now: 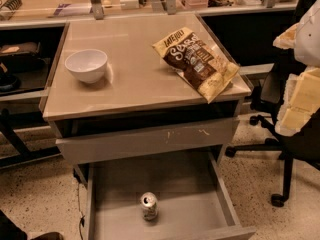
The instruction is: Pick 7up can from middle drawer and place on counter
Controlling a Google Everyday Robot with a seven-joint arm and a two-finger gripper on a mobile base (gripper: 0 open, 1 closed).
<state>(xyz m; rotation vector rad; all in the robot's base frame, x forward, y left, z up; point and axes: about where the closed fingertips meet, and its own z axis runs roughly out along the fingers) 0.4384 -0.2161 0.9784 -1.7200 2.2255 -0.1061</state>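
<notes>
The 7up can (149, 206) stands upright on the floor of the open middle drawer (200, 204), near its front centre, silvery top showing. The drawer is pulled out low at the bottom of the view. Above it is a shut drawer front with pale scratch marks (150, 139). The tan counter (140, 79) tops the unit. My gripper is in view. Its yellowish fingers and pale body show at the right edge, well right of and above the can.
A white bowl (86, 65) sits on the counter's left side and a yellow-brown chip bag (197, 61) on its right, overhanging the edge. A black office chair (280, 149) stands to the right. A wooden bench with metal posts (95, 1) runs behind.
</notes>
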